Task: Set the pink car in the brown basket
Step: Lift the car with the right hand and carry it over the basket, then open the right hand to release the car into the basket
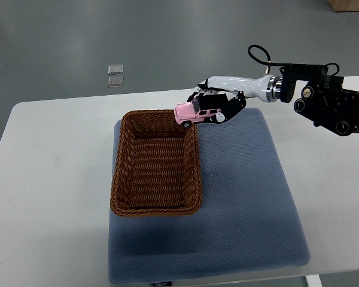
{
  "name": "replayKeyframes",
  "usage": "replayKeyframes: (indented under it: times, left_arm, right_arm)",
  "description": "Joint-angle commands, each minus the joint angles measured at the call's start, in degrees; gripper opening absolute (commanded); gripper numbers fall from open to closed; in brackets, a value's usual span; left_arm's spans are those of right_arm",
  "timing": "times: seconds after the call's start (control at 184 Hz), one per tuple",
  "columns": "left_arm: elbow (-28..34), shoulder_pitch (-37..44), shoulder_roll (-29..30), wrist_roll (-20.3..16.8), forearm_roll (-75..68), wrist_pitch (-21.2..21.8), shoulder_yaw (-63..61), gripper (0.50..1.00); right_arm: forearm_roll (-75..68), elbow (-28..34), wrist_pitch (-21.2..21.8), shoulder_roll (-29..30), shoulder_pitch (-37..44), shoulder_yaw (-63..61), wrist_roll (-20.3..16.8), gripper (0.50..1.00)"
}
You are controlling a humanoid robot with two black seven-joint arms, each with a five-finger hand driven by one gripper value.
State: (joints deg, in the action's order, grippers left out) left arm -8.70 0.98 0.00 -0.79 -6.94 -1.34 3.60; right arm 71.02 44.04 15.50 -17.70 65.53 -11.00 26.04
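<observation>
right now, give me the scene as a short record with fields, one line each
working hand: right hand, arm entering from the right edge
hand state: shut on the pink car
car position: held at the far right corner of the brown basket, over its rim
basket contents: nothing visible inside
basket support: blue mat on white table
left hand: not in view

One top view looks steeply down from the robot's side, mid-distance, with the right hand (pixel 218 104) upper-centre of frame.

Right arm (pixel 338 107) cut off at right edge; hand (pixel 218 101) hides pink car (pixel 194 112) rear.
</observation>
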Motion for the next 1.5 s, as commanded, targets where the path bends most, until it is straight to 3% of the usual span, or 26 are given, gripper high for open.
replayKeyframes:
  times: [0.0, 0.125, 0.288, 0.408, 0.788, 0.918, 1.098, 1.38, 1.495]
  left_arm:
    - [0.00, -0.01, 0.00, 0.00, 0.00, -0.07, 0.00, 1.000]
    - [0.00, -0.01, 0.00, 0.00, 0.00, -0.07, 0.00, 1.000]
    - [0.00, -0.01, 0.00, 0.00, 0.00, 0.02, 0.00, 1.000]
    - [0.00, -0.01, 0.00, 0.00, 0.00, -0.07, 0.00, 1.000]
    - [0.00, -0.01, 0.00, 0.00, 0.00, 0.02, 0.00, 1.000]
    - [0.00, -0.01, 0.00, 0.00, 0.00, 0.02, 0.00, 1.000]
    - [0.00, -0.01, 0.00, 0.00, 0.00, 0.02, 0.00, 1.000]
    - [0.00, -0.01, 0.00, 0.00, 0.00, 0.02, 0.00, 1.000]
    - [0.00, -0.01, 0.00, 0.00, 0.00, 0.02, 0.00, 1.000]
  right_arm:
    - [0.61, -0.10, 0.32, 3.54, 0.65, 0.37, -0.28, 0.500]
    - [0.96, -0.62, 0.41, 8.20, 1.53, 1.16, -0.72, 0.500]
    - [1.22, -1.06, 0.32, 13.21, 1.18, 1.16, -4.42, 0.500]
    - [1.48, -5.28, 0.23, 16.73, 0.83, 2.83, -6.44, 0.517]
    - [1.40, -6.86, 0.23, 17.17, -0.49, 3.27, -6.52, 0.545]
    - [1.40, -6.86, 0.32, 17.08, -1.10, 3.36, -6.52, 0.607]
    - [0.87, -6.86, 0.32, 17.08, -1.19, 3.27, -6.52, 0.917]
    - [-0.71, -6.78, 0.76, 13.48, -0.75, 0.98, -7.23, 0.917]
    - [-8.53, -7.13, 6.03, 10.05, -0.58, -2.53, -9.60, 0.915]
